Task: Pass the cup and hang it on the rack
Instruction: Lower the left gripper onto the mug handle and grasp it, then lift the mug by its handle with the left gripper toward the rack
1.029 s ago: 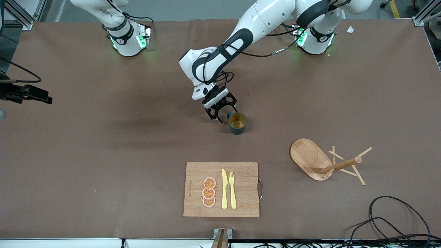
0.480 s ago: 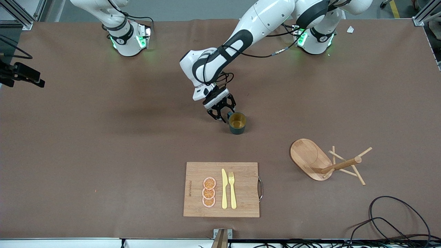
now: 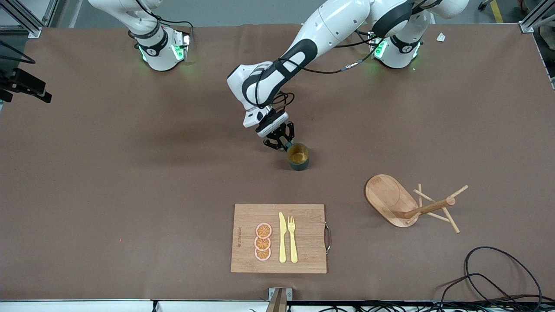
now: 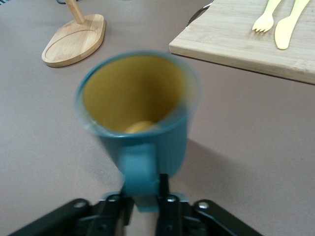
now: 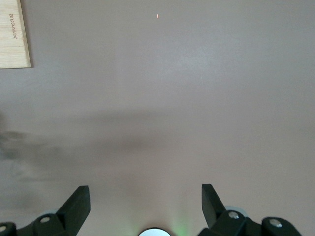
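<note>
The left gripper [image 3: 284, 142] is low at the middle of the table, its fingers [image 4: 164, 189] pinched on the loop handle of the cup [image 3: 298, 156], which stands upright just in front of the fingertips with its open mouth up. The pass looks finished and the step in hand is the pickup for hanging: the grasp seems made, the lift not yet begun. Next, I judge, the cup must go up and over toward the rack [image 3: 407, 203], well apart from the fingers at the left arm's end of the table, and the handle's loop must be slipped over one thin peg, which calls for tilting the cup and for care, since the fingers fill part of that loop. The right gripper [image 5: 145, 204] waits over bare table with its fingers spread and nothing between them. Counted: one cup, one rack, one cutting board [image 3: 279, 238] carrying one knife [image 3: 282, 237], one fork [image 3: 292, 238] and three orange slices [image 3: 262, 242].
</note>
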Controlling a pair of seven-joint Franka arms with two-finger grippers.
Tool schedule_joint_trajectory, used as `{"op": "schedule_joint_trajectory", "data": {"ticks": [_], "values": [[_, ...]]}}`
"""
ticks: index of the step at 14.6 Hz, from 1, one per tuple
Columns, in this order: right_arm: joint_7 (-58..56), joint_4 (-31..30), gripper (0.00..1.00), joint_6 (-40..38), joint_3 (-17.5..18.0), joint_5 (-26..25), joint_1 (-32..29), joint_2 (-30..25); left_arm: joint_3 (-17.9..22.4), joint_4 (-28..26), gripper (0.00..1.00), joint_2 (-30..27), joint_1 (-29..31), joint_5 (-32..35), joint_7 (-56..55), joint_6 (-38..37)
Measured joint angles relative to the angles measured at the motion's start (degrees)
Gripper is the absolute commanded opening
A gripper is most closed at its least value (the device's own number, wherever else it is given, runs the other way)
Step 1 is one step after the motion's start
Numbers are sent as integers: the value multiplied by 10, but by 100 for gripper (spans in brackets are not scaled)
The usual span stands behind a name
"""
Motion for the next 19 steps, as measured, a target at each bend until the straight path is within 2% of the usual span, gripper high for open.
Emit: {"op": "schedule_joint_trajectory", "data": {"ticks": [6,12,15,19], "values": [[0,0,100,-5,-2,0,0,-8,-4,15,10,-3,11,-2,1,2],[0,0,100,-14,-5,0,-4,-17,-68,43,6,-39,97,-84,79,27],[0,-2,100,-15,-5,0,-4,-17,-141,52,5,-65,178,-126,111,45],[-1,-5,100,-17,-1,0,-3,-17,-323,51,5,-76,360,-139,126,58]]}}
